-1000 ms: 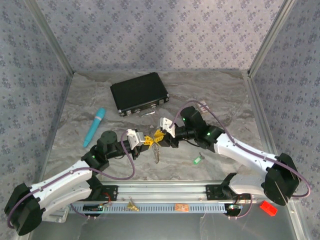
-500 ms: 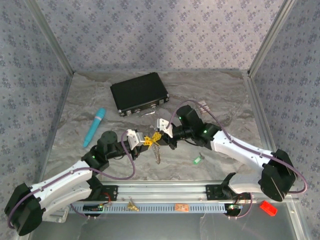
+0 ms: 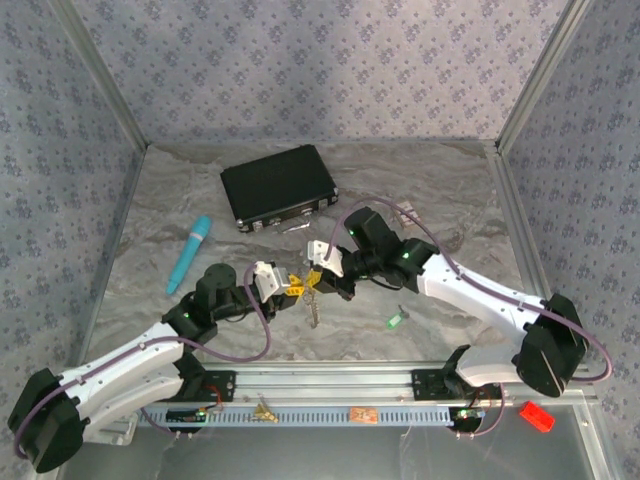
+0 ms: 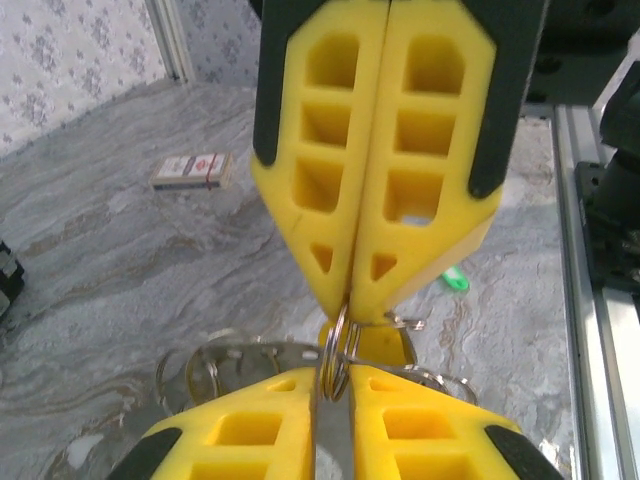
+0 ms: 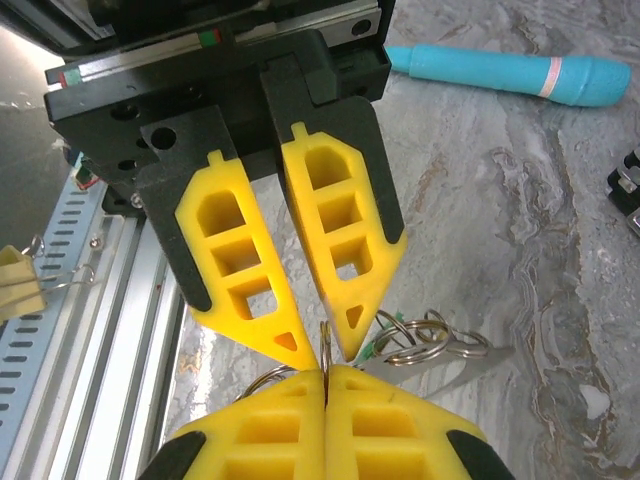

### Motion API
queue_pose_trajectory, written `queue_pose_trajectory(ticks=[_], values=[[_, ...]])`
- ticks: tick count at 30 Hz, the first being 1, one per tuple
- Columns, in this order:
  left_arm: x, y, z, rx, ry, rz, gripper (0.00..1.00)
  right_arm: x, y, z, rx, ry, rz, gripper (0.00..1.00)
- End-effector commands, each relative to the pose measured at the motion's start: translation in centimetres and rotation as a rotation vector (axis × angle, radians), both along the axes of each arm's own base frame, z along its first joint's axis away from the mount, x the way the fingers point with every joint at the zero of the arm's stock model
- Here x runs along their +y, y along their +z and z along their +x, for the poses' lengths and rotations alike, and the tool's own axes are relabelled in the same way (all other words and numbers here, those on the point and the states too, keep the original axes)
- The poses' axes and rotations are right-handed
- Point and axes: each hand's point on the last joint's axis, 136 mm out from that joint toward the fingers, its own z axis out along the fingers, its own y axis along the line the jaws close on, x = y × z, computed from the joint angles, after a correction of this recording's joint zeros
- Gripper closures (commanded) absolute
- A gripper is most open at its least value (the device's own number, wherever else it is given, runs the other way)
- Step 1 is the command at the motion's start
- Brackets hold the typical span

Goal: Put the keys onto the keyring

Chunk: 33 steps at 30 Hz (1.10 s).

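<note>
The keyring (image 4: pixel 338 350) is a bunch of silvery rings held above the table between both grippers. My right gripper (image 5: pixel 325 372) is shut on the edge of one ring (image 5: pixel 325 345). My left gripper (image 4: pixel 338 375) faces it tip to tip, its fingers (image 5: pixel 345 215) slightly parted, with the same ring standing in the gap. More rings (image 5: pixel 425 338) and a flat metal blade (image 5: pixel 455 362) hang beside the jaws, with a bit of green among them. In the top view the two grippers meet at the keyring (image 3: pixel 308 292). A green key (image 3: pixel 397 320) lies on the table on its own.
A teal stick (image 3: pixel 189 254) lies at the left and a black case (image 3: pixel 278 187) at the back. A white-and-pink card (image 4: pixel 192 170) lies on the marbled table. The metal rail (image 3: pixel 330 395) runs along the near edge, with a red block (image 3: pixel 536 416) at its right.
The right gripper's jaws have shut on the ring. The left gripper's fingers have parted a little.
</note>
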Motion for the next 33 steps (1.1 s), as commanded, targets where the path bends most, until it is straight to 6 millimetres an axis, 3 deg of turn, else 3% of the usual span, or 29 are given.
queue_pose_trajectory(ticks=[1, 16, 33], values=[[0.0, 0.9, 0.3, -0.016, 0.012, 0.024, 0.85, 0.0, 0.3, -0.3, -0.017, 0.02, -0.047, 1.0], [-0.8, 1.8, -0.5, -0.019, -0.05, -0.018, 0.81, 1.2, 0.0, -0.6, -0.049, 0.057, -0.11, 1.0], [-1.1, 2.1, -0.5, -0.016, -0.065, -0.031, 0.81, 1.2, -1.9, -1.2, -0.014, 0.061, -0.136, 1.0]])
